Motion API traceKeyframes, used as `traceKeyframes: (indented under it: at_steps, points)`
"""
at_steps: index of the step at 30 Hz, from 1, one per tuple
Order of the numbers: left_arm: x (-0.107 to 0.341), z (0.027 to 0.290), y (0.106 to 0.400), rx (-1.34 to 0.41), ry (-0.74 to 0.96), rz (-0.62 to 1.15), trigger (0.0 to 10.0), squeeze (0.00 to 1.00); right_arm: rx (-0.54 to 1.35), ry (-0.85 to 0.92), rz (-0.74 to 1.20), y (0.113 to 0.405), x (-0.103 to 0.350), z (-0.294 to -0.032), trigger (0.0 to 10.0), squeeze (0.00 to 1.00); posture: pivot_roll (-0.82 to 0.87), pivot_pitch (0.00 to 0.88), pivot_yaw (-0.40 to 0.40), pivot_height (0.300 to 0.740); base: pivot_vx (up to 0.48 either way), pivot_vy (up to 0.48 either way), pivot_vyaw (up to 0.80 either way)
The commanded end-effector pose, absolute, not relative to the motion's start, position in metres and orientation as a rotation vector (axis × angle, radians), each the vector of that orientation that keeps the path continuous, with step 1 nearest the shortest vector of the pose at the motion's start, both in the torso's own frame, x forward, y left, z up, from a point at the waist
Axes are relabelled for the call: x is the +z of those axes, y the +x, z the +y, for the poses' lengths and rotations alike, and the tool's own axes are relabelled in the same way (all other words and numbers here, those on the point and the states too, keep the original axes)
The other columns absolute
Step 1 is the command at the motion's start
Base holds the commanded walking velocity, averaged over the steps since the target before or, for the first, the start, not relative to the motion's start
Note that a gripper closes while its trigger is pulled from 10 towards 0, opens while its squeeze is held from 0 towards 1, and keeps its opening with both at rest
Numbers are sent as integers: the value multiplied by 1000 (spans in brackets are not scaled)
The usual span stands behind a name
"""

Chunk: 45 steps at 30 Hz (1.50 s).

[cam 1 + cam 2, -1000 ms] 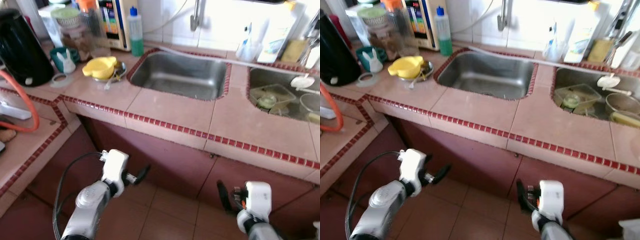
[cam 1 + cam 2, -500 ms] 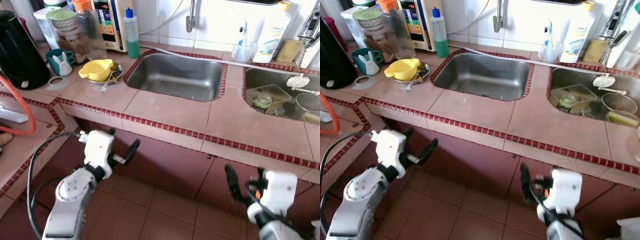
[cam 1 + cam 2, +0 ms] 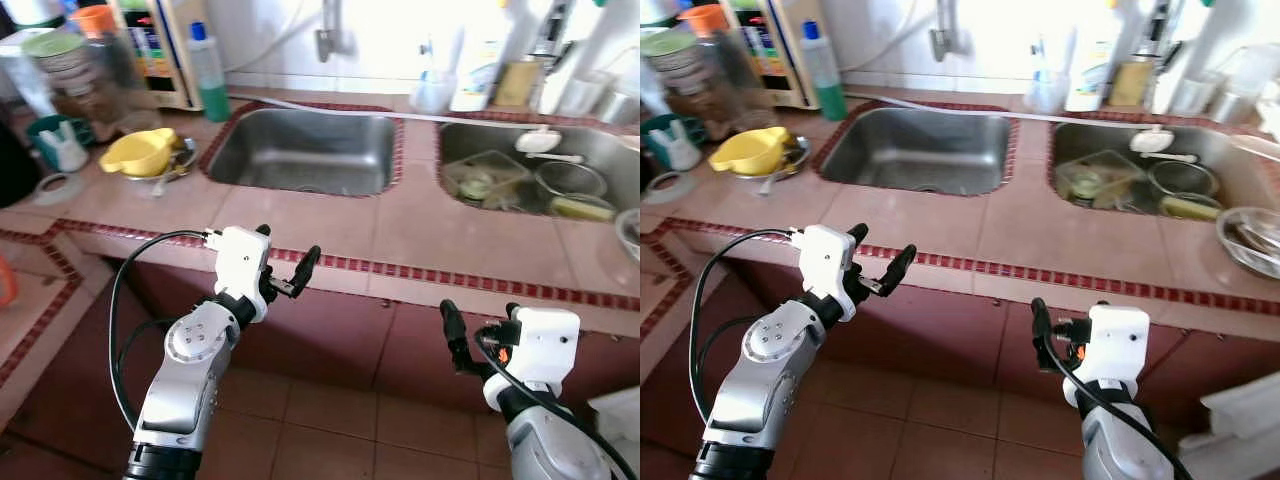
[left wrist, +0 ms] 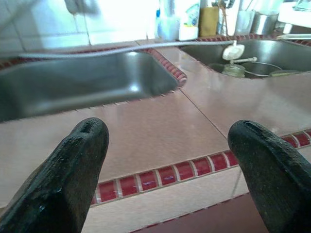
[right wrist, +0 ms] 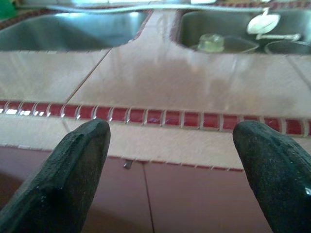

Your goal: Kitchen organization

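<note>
A pink tiled counter (image 3: 330, 225) with a red trim holds two steel sinks. The left sink (image 3: 305, 150) is bare. In the right sink (image 3: 520, 175) lie a clear container, a pot and a white strainer. My left gripper (image 3: 285, 250) is open with nothing in it, level with the counter's front edge below the left sink; its wrist view looks between the fingertips (image 4: 80, 160) across the tiles. My right gripper (image 3: 480, 322) is open and holds nothing, lower down, in front of the cabinet under the right sink (image 5: 218, 41).
A yellow bowl (image 3: 140, 152), a green bottle (image 3: 208, 75), a jar and a mug stand at the counter's left. Bottles and cups line the wall behind the sinks. A glass bowl (image 3: 1252, 238) sits at the far right. Brown floor tiles (image 3: 330, 420) lie below.
The camera has swung right, so the counter sits further left in view. Both arms have risen; the left gripper now reaches the counter's edge. Both grippers stay open.
</note>
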<state>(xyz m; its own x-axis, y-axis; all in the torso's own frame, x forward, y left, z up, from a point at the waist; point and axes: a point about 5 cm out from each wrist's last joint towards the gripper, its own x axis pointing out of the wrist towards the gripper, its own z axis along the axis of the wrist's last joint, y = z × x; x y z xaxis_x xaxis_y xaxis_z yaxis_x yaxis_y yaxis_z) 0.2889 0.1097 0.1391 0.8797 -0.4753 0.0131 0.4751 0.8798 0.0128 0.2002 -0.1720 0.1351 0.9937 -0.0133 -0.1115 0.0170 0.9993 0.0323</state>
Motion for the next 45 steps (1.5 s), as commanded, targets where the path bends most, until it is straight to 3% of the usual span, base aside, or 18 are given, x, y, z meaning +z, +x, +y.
traceKeyframes:
  at_steps: [1, 10, 30, 45]
  points:
    - [136, 114, 290, -481, -12, 11, 10000, 0, -13, 16, 78, 201, 145, -171, 10000, 0, -35, 0, 65, 740, 0, 0, -744]
    - [145, 103, 298, -478, -42, -36, 10000, 0, 2, -60, -58, 225, 182, -172, 10000, 0, -54, 0, 79, 740, 0, 0, -747]
    - [147, 107, 306, -412, -36, -37, 10000, 0, -1, -56, -39, 226, 183, -171, 10000, 0, -57, 0, 67, 740, 0, 0, -749]
    - [143, 107, 306, -423, -24, -18, 10000, 0, 6, -44, -63, 230, 187, -165, 10000, 0, -49, 0, 77, 740, 0, 0, 0]
